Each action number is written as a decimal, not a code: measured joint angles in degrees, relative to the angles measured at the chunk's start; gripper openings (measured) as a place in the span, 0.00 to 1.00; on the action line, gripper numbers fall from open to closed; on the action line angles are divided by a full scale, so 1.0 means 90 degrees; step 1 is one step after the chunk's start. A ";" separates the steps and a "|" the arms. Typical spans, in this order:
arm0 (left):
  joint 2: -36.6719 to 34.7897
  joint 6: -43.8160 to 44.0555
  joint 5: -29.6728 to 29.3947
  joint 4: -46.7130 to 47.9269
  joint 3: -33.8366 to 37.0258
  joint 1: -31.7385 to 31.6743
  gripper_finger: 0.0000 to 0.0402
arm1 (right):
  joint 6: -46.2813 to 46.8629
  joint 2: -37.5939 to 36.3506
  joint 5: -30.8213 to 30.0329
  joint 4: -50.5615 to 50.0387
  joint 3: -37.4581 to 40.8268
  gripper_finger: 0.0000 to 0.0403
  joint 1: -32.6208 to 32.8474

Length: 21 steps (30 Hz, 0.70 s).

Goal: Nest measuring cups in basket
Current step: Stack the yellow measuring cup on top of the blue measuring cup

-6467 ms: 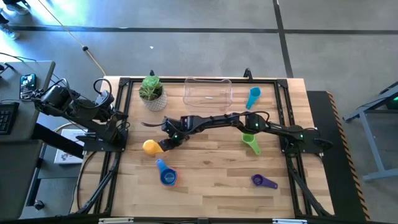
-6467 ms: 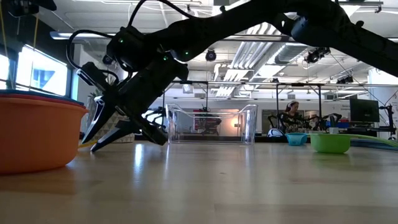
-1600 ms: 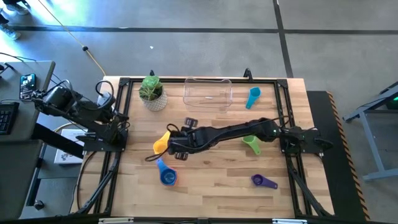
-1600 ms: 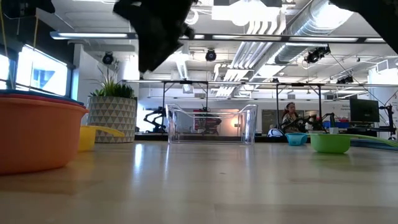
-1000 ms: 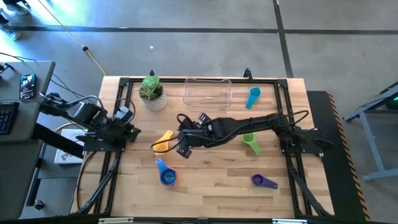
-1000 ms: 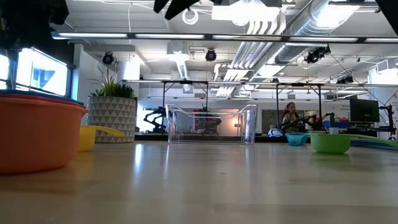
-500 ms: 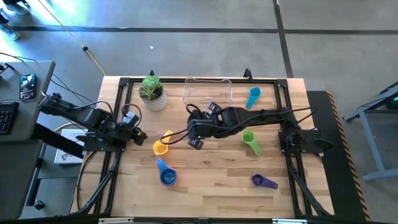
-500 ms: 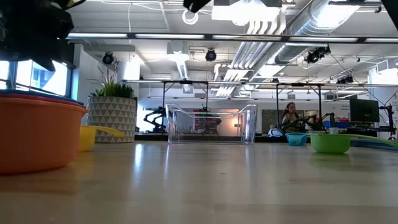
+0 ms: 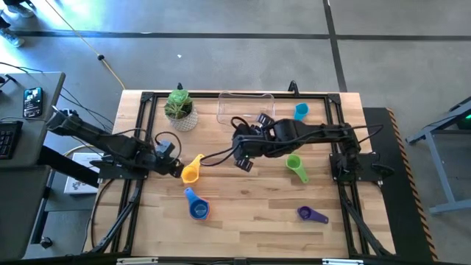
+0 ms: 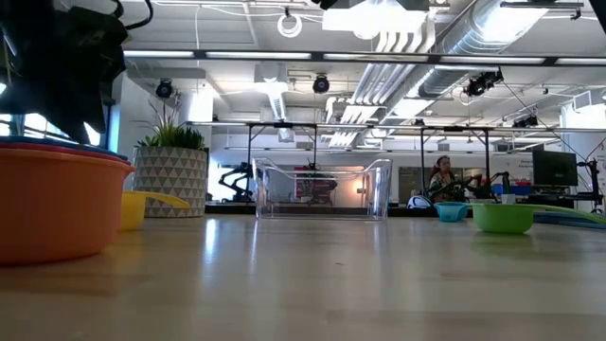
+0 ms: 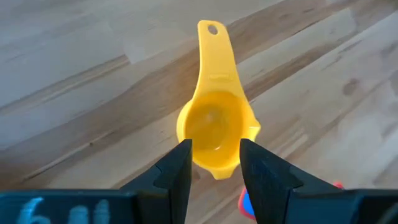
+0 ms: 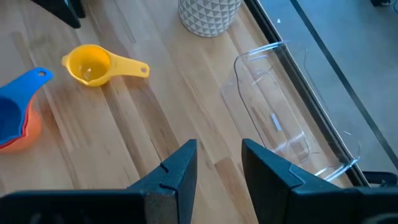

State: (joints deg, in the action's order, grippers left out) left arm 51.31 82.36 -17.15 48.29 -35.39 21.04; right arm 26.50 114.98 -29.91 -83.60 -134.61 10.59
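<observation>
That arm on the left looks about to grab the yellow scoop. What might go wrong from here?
The left gripper has open jaws still above the round bowl of the small yellow plastic measuring cup, so it may slip or tip when squeezed. The carry to the clear rectangular plastic basket passes the right gripper, hovering mid-table, risking a bump.

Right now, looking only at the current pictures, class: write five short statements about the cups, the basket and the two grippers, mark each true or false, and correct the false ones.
1. The basket holds a cup. False: it holds none.
2. The left gripper is open above the yellow cup. True.
3. The green cup lies on the table. True.
4. The right gripper holds the yellow cup. False: it is open and holds nothing.
5. The blue cup is nested in an orange cup. True.
</observation>
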 joint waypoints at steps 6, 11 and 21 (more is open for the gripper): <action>0.0668 0.0011 0.0018 -0.0275 -0.0001 -0.0026 0.31 | 0.0000 0.0002 0.0055 -0.0018 0.0000 0.29 0.0000; 0.1145 0.0008 0.0234 -0.0395 -0.0001 -0.0247 0.31 | 0.0000 0.0004 0.0081 -0.0008 0.0000 0.29 0.0004; 0.1788 -0.0379 0.0717 -0.0717 -0.0011 -0.0774 0.31 | 0.0049 0.0010 0.0185 0.0010 0.0000 0.29 0.0007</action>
State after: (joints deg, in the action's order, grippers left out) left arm 67.41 78.94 -10.69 41.84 -35.48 14.07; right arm 26.94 115.07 -28.24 -83.51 -134.61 10.66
